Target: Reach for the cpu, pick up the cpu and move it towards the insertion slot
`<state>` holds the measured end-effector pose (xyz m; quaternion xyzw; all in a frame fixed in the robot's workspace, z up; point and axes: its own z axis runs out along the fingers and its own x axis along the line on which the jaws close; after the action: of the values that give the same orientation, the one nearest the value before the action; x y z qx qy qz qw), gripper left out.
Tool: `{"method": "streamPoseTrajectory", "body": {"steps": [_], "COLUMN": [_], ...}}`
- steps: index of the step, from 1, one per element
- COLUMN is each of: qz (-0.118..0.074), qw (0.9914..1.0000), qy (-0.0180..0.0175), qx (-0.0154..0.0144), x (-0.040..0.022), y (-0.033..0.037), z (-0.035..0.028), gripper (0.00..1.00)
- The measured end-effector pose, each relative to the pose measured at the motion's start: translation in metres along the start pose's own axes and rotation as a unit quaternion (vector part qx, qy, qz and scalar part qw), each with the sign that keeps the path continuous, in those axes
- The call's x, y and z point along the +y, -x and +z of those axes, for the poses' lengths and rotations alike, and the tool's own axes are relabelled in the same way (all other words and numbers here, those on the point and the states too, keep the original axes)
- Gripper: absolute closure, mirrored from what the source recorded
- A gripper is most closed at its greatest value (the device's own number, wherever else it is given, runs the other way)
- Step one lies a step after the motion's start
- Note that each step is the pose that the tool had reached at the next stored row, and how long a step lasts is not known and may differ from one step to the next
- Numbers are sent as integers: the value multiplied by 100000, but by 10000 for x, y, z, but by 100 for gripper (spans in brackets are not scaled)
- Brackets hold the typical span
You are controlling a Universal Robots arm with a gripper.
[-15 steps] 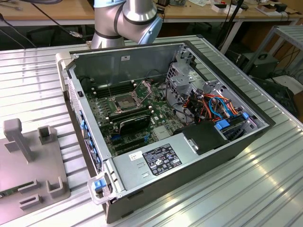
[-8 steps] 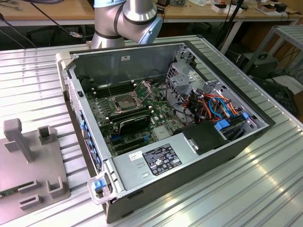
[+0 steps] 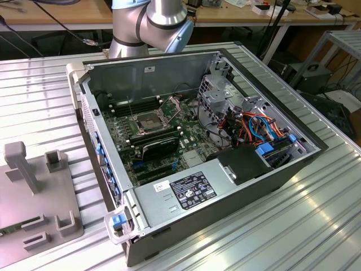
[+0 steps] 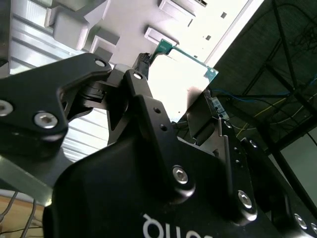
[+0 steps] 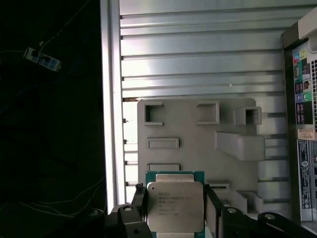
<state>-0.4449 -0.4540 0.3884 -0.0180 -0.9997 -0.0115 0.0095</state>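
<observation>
The cpu (image 5: 176, 210), a pale metal face on a green-edged board, is clamped in the gripper (image 5: 175, 196). The two dark fingers (image 5: 212, 208) are closed onto opposite edges of the chip, one per side, w/ no gap visible betw. finger and chip. In the second wrist view the cpu (image 4: 187, 69) shows bright and tilted, green rim visible, pinched betw. the fingers (image 4: 142, 63) of the gripper (image 4: 173, 87). In the first wrist view the chip is outside the computer case (image 5: 303, 148), in front of a grey fixture plate (image 5: 198, 136) w/ raised pockets and a slanted block. Whether chip and plate touch cannot be told. The plate rests on the ribbed aluminium worktop (image 5: 198, 59), near the case's rear panel. Exterior view: the case (image 3: 146, 70) lies open on the worktop (image 3: 316, 226), w/ the fixture plate (image 3: 34, 192) beside it at the exterior view's left. The insertion slot (image 3: 148, 121), shiny frame w/ dark centre, sits on the motherboard inside the case. Around it are the memory slots (image 3: 132, 105), a black shroud (image 3: 161, 148) just beside the slot, the labelled power supply (image 3: 180, 192), the drive cage (image 3: 217, 93), and orange and blue cables (image 3: 256, 127). The arm (image 3: 149, 20) rises behind the case.
</observation>
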Motion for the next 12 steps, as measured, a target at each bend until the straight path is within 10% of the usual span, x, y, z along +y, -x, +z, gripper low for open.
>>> {"method": "streamPoseTrajectory", "body": {"steps": [12], "qz": [3], "qw": [100000], "qy": [-5], "qx": [8], "x": [4], "y": [115], "z": [-3], "gripper": [45]}}
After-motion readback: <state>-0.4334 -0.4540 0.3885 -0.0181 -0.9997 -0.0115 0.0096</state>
